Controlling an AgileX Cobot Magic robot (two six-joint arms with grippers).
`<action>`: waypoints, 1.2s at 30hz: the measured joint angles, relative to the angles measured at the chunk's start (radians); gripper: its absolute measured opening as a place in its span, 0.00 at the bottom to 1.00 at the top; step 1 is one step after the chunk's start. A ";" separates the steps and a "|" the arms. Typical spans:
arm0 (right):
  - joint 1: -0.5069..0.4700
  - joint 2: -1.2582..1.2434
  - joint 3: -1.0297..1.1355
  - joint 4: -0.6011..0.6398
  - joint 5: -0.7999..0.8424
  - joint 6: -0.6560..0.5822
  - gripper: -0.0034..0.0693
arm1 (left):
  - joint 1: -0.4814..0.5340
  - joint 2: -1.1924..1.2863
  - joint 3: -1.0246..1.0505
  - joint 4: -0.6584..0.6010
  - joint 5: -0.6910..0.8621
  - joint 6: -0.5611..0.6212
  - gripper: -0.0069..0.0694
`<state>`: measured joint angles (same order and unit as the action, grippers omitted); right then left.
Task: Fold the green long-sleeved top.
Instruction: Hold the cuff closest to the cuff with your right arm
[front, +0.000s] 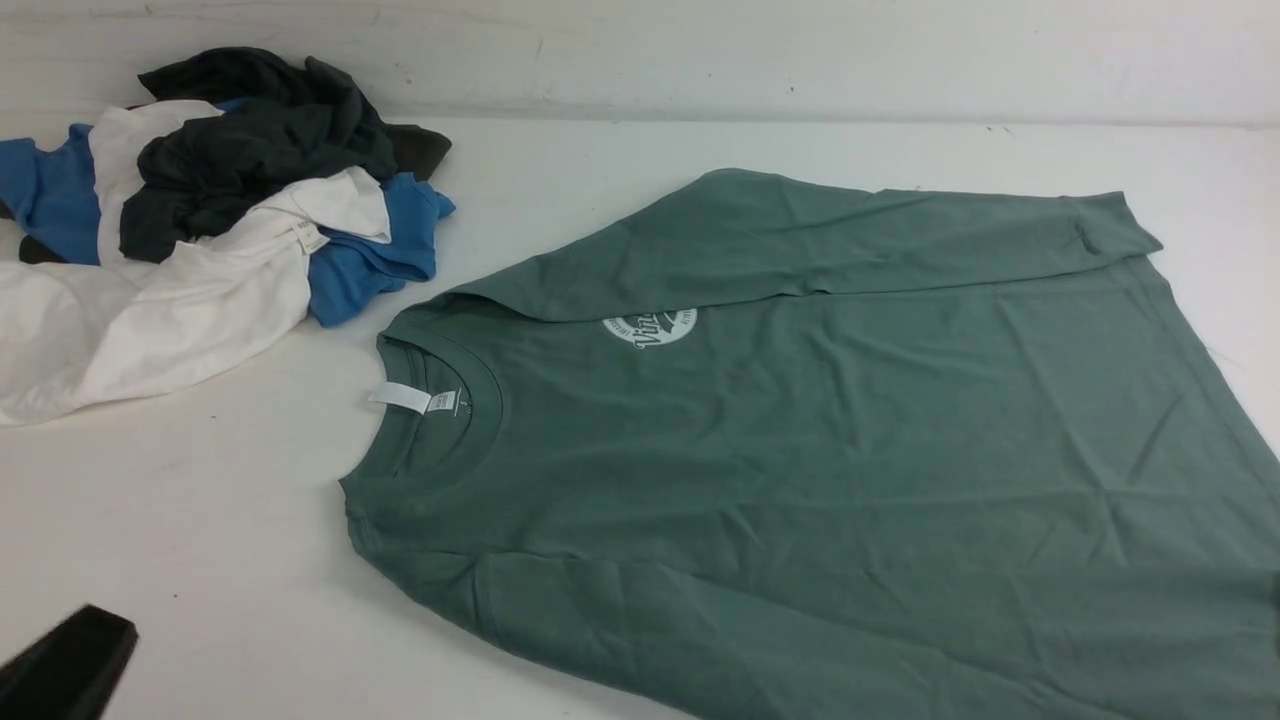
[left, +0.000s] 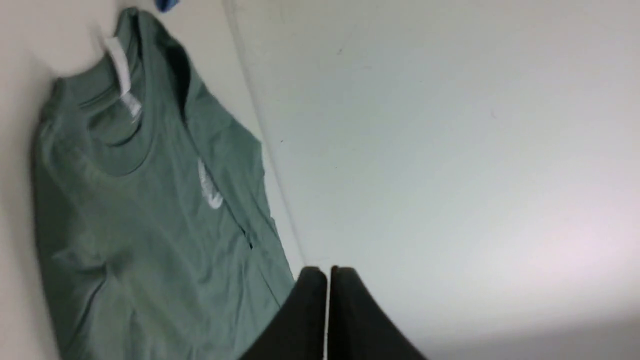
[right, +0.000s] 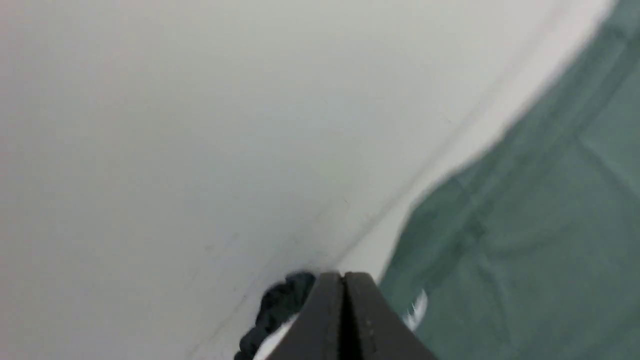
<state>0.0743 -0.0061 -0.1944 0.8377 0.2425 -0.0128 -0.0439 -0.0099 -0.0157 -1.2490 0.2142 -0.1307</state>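
Fingers together on the left gripper (left: 327, 272), tips meeting at a thin seam, nothing in hold; right gripper (right: 343, 275) the same, closed and empty.

Leftmost: one heap of clothes (front: 250, 150), left of the collar and farther off. Three colours counted: dark, white, blue; number of garments cannot be told. One small tag (front: 308, 237) on the white cloth. Nearer than the collar and to its left, one dark blurred shape (front: 75, 655), cut by the frame edge.

Next, one collar (front: 490, 390), the landmark, crew-necked, at the left end of one green top (front: 850, 400). Top spread on the white table (front: 200, 540), mostly rightward of the collar and apart from the heap. Two labels inside the collar: one plain white strip (front: 400, 396), one smaller printed label (front: 442, 401). One round white logo (front: 655, 328), right of the collar, partly covered.

Long axis runs left to right, with a slant toward the near right; neck points left. Two sleeves: far sleeve (front: 780, 230) folded over the chest, reaching right from beyond the collar, cuff well to the right; near sleeve (front: 640, 610) begins nearer than the collar and slants right and nearer. Creases on the body, right of the collar.
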 joint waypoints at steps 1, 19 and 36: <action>0.000 0.042 -0.119 -0.039 0.011 -0.050 0.03 | 0.000 0.001 -0.068 -0.005 0.001 0.091 0.09; 0.000 0.993 -0.654 -0.755 0.967 -0.035 0.03 | 0.000 0.859 -0.447 0.356 0.629 0.519 0.09; -0.407 1.420 -0.710 -0.797 0.838 0.066 0.03 | 0.000 0.930 -0.454 0.373 0.652 0.567 0.09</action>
<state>-0.3325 1.4140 -0.9048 0.0403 1.0805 0.0532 -0.0439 0.9204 -0.4695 -0.8760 0.8663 0.4360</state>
